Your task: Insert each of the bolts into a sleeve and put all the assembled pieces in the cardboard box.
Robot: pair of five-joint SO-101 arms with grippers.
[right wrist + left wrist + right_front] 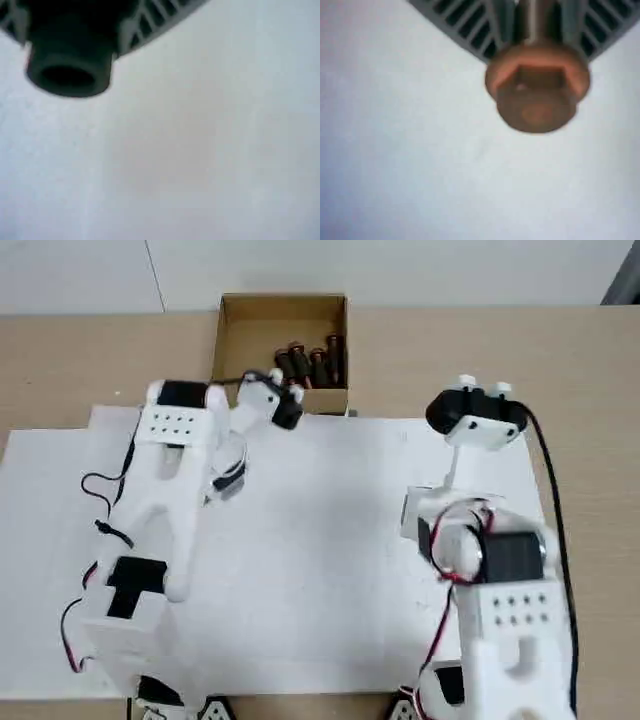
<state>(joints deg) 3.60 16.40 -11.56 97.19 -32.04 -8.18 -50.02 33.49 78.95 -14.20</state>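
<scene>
On the desk (100,350) several finished pieces (310,362) already lie in the cardboard box (250,335), while your left claw (535,20) grips a bolt (536,95) and your right claw (75,20) a sleeve (70,72), which you have yet to join.

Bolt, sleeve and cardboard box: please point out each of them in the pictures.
bolt (536,95): left wrist view, on its hexagonal head.
sleeve (69,56): right wrist view, on its outer wall above the open end.
cardboard box (255,335): high view, on the bare part of its floor.
</scene>
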